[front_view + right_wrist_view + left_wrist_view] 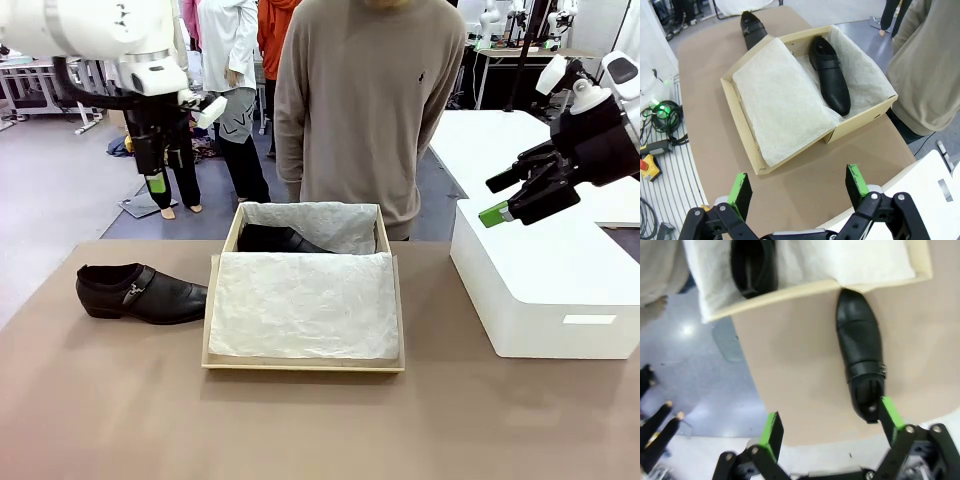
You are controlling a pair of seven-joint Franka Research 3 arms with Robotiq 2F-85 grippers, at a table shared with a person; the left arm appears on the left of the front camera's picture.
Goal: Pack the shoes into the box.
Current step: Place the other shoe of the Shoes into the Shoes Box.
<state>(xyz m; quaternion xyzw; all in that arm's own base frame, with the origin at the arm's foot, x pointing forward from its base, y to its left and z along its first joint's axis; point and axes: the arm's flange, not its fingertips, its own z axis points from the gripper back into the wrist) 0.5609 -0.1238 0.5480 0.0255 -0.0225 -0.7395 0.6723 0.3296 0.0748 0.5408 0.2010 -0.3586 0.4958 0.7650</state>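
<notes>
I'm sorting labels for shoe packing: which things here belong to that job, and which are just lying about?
For the job: shoe on the table; shoe in the box; box; tissue paper.
Lying about: white block.

We can read no words, numbers or brand names. A small dark emblem (427,76) sits on the chest of the person's sweater (350,110), between the left jaws and the right jaws and farther off, too small to make out. A pale patch (590,320) on the white block (530,280), below the right jaws, shows no legible print.
</notes>
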